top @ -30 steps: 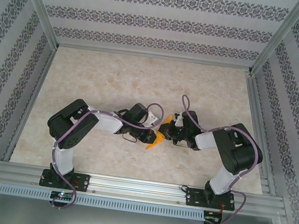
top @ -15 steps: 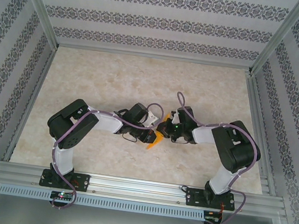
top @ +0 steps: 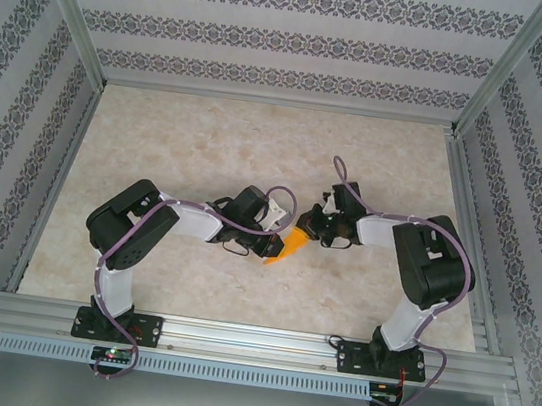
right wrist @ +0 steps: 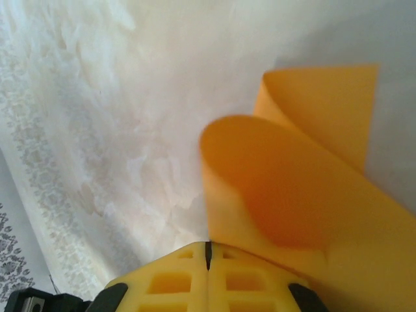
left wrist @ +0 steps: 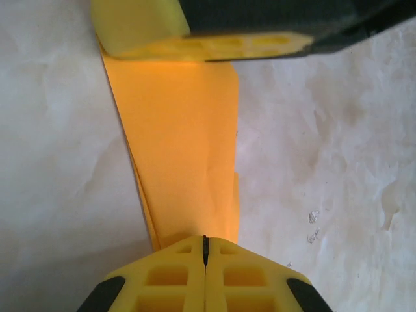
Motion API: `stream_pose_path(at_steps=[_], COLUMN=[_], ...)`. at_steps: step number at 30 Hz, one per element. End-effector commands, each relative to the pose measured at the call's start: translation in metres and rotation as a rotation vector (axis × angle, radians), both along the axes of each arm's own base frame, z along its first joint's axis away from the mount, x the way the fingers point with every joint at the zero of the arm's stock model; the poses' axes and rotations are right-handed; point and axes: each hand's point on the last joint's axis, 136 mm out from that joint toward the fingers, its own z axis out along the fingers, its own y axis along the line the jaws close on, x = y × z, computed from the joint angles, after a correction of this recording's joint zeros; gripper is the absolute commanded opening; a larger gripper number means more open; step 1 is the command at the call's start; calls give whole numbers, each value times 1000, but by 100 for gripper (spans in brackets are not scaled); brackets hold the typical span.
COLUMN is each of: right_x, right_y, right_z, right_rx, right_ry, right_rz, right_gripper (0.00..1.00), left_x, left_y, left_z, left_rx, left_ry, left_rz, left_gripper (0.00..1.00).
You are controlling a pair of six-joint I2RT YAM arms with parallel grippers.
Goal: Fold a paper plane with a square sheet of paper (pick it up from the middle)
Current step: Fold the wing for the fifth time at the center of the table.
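Item: square sheet of paper [top: 288,245], orange, partly folded, held between both arms over the bench [top: 209,144], midway between its side edges and nearer the near edge. You have the left hand [left wrist: 205,242] clamped shut on one end and the right hand [right wrist: 208,247] clamped shut on the other, where the paper curls. Likely risk: if you pull or twist unevenly, the sheet may tear, slip, or crease crooked.

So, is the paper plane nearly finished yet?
Not yet. Done: the orange paper is picked up and bent double. In hand: the left gripper and right gripper both pinch it, its bend a soft loop. Left: sharp creases, pointed nose, wings.
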Motion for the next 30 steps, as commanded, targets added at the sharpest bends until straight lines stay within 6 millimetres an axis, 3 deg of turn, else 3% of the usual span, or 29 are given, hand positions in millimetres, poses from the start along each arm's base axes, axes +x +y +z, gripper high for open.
stream_pose_path(at_steps=[1, 24, 30], right_x=[22, 75, 84], right_y=[-33, -75, -81], right_z=[-17, -13, 6], right_rx=[-130, -208, -205], right_ry=[-16, -57, -91], right_rz=[-89, -147, -138], right_gripper=[1, 2, 2], left_x=[-27, -40, -38], left_y=[41, 46, 44], left_z=[-56, -62, -61], left_rx=[207, 223, 219], left_ry=[134, 168, 167], left_rz=[20, -16, -18], left_gripper=[8, 8, 8])
